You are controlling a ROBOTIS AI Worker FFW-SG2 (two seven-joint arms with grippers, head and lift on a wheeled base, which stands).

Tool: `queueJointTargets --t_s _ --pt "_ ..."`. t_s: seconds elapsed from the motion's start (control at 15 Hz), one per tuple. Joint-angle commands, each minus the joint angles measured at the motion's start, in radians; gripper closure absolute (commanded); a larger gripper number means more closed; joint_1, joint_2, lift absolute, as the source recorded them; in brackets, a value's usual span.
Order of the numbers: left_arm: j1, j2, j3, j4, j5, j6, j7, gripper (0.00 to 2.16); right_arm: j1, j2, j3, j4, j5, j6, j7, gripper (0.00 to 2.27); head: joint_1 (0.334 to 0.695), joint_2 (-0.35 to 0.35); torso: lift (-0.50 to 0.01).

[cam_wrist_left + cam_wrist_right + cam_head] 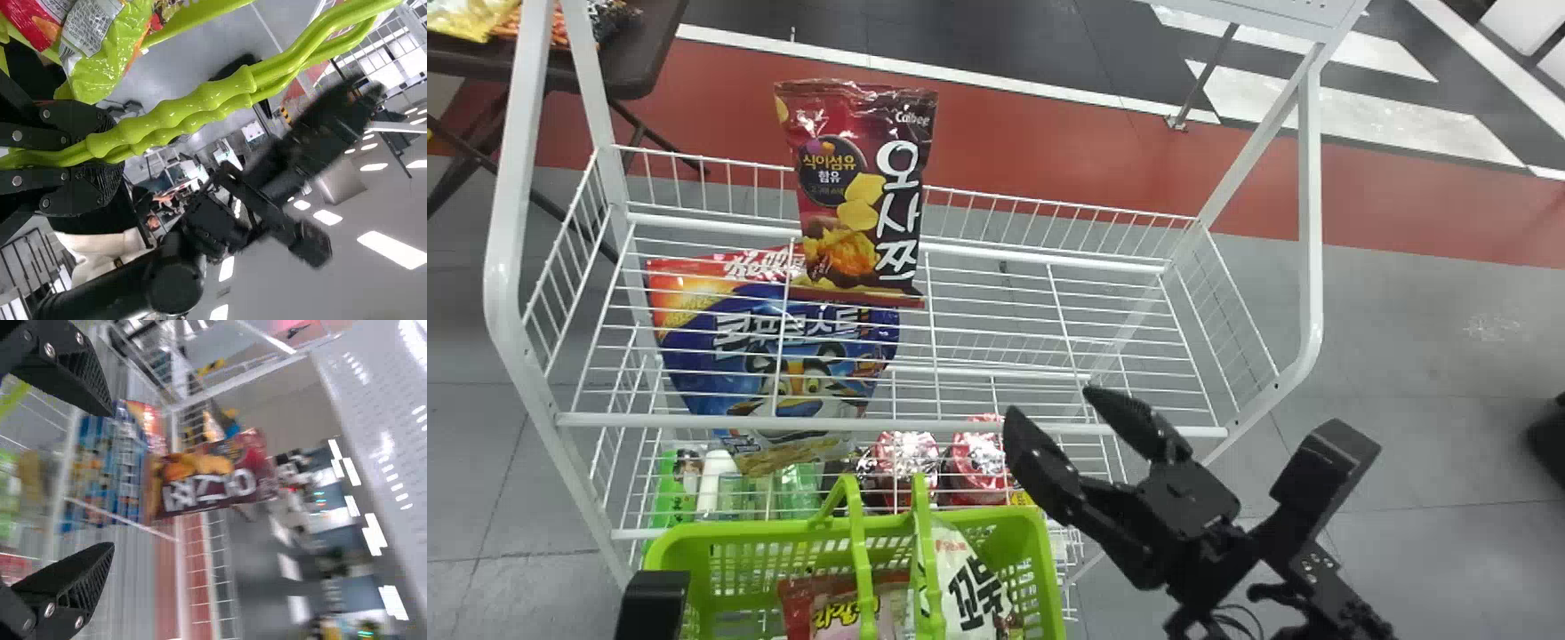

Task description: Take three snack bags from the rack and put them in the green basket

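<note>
Grey floor (1405, 373) lies under white rack (1310, 196), where the red bag (858, 191) stands toward eleven o'clock. Green basket (734, 533), at seven o'clock, has two bags (971, 591); left claw (110, 157) holds its handles (200, 103). For third pick, wide right claw (1052, 402) should approach, then close.

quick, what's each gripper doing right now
Left gripper: closed on the green basket's handles.
Right gripper: open, holding nothing.

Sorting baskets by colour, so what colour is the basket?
Bright green, showing best in the head view.
</note>
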Motion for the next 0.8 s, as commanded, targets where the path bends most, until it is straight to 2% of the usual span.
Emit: queueJointTargets --t_s 0.0,0.2,0.33,0.47,0.73 --pt "0.002 0.0 0.005 0.0 0.001 -0.001 -0.003 1.7 0.011 -0.009 0.113 -0.039 0.094 -0.03 -0.09 0.06 0.695 -0.35 -0.007" --pt "-0.001 0.001 0.014 0.002 0.004 0.011 0.003 1.7 0.023 -0.001 0.156 -0.067 0.103 0.019 -0.155 0.07 0.695 -0.35 -0.007" --pt "-0.001 0.003 0.017 0.002 0.006 0.02 -0.003 1.7 0.023 0.004 0.162 -0.041 0.126 -0.049 -0.19 0.07 0.695 -0.35 -0.007" --pt "-0.001 0.004 0.017 0.002 0.008 0.02 -0.006 1.7 0.022 0.016 0.162 -0.033 0.125 -0.073 -0.198 0.07 0.695 -0.35 -0.007" --pt "-0.003 0.003 0.017 0.002 0.008 0.02 -0.007 1.7 0.022 0.016 0.16 -0.03 0.126 -0.11 -0.198 0.07 0.695 -0.35 -0.007"
